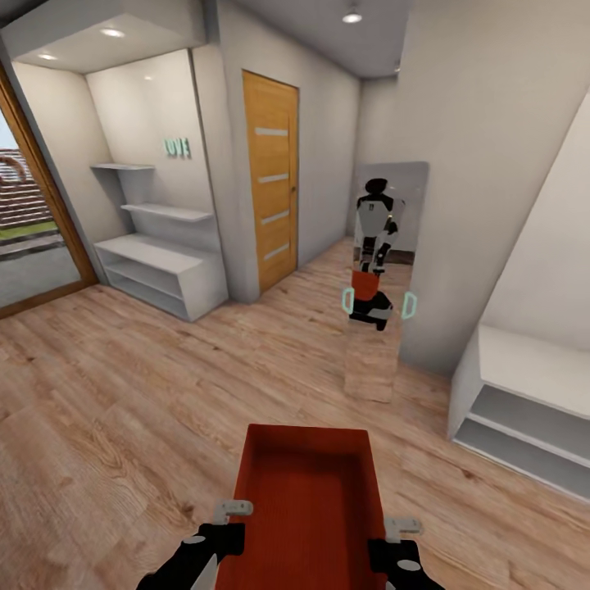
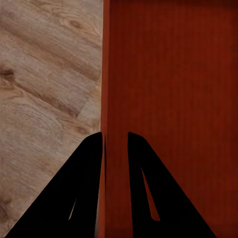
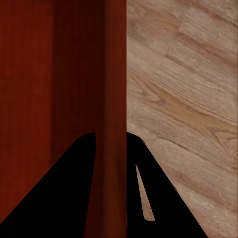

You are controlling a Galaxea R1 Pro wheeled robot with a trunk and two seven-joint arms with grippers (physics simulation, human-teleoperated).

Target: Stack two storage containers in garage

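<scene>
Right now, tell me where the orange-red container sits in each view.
Head view: storage container low centre, held between both hands.
Left wrist view: container wall at right, clamped by the left hand.
Right wrist view: wall at left, right hand clamped.
Shared landmark: wood plank floor.

Teal letters "LOVE" [image 1: 177,147] on white alcove wall [image 1: 147,123] above shelves; no other readable text.

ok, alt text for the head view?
An orange-red bin is carried low in front, left gripper and right gripper clamping its side walls. Ahead: wood floor, a wooden door, white shelves, and a mirror reflecting the robot.
</scene>
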